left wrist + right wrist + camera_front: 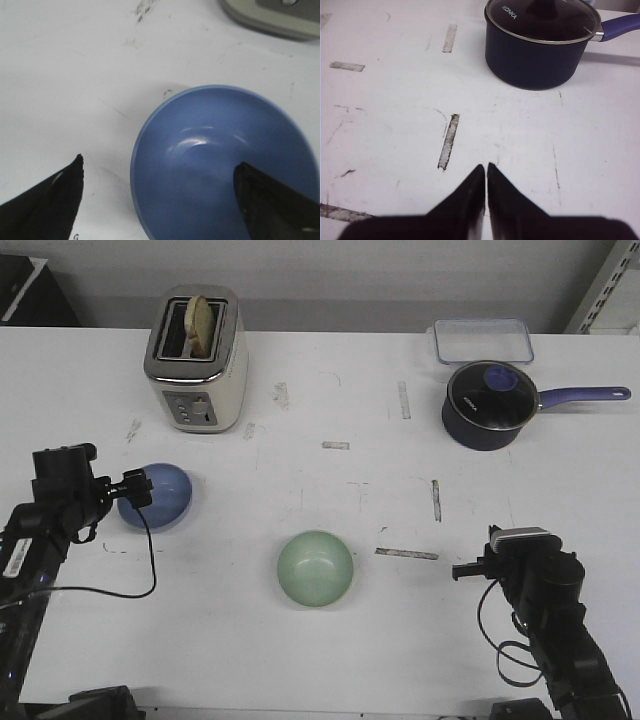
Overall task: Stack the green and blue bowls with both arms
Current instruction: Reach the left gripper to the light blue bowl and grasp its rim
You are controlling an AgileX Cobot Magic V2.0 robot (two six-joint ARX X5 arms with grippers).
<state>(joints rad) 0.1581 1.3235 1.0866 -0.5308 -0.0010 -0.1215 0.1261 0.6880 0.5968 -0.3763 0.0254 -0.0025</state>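
The blue bowl (160, 495) sits upright at the left of the table, in front of the toaster. My left gripper (120, 492) is open beside it. In the left wrist view the left gripper (160, 165) is spread across the blue bowl (215, 165): one finger is over bare table outside the rim, the other over the bowl's inside. Nothing is gripped. The green bowl (315, 567) sits upright, alone, at the table's front middle. My right gripper (505, 560) is at the front right, away from both bowls. It is shut and empty in the right wrist view (486, 167).
A cream toaster (197, 360) with a slice of bread stands at the back left. A dark navy saucepan (487, 405) with a glass lid and long handle stands at the back right; it also shows in the right wrist view (540, 42). A clear lidded box (482, 340) lies behind it.
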